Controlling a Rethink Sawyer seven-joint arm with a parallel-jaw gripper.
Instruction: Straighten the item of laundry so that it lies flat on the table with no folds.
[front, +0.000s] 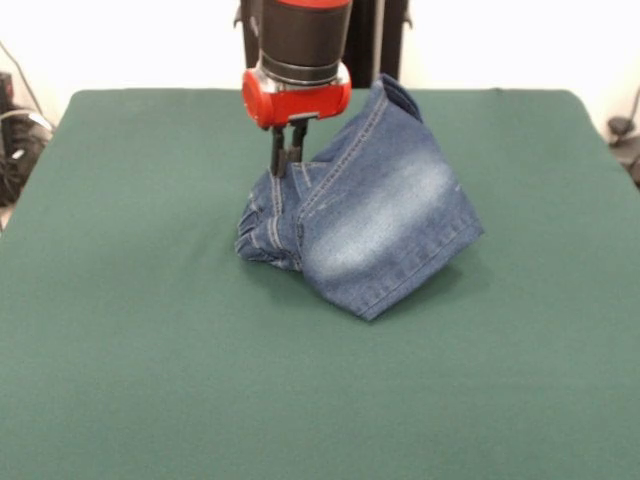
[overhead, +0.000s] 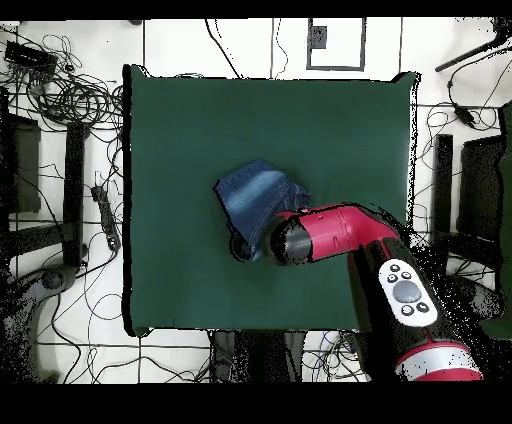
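The jeans (front: 370, 215) sit near the middle of the green table (front: 150, 350), slightly toward the far side, crumpled into a raised heap rather than lying flat. In the front view one broad panel with a faded whitish patch slopes down toward the near right, ending in a hemmed corner that rests on the cloth. A stitched seam runs diagonally up this panel to a folded edge lifted high at the far side. At the heap's left, smaller bunched folds with double stitching lie low on the table.

The gripper (front: 288, 158) hangs straight down from the red wrist, directly above the left part of the heap. Its two dark fingers (front: 277, 152) stand close together with their tips at the fabric's upper fold, pinching the denim between them.

In the overhead view the red and black arm (overhead: 345, 232) reaches across from the right and covers part of the jeans (overhead: 252, 195), hiding the gripper itself. The table is otherwise bare green cloth on all sides of the garment.
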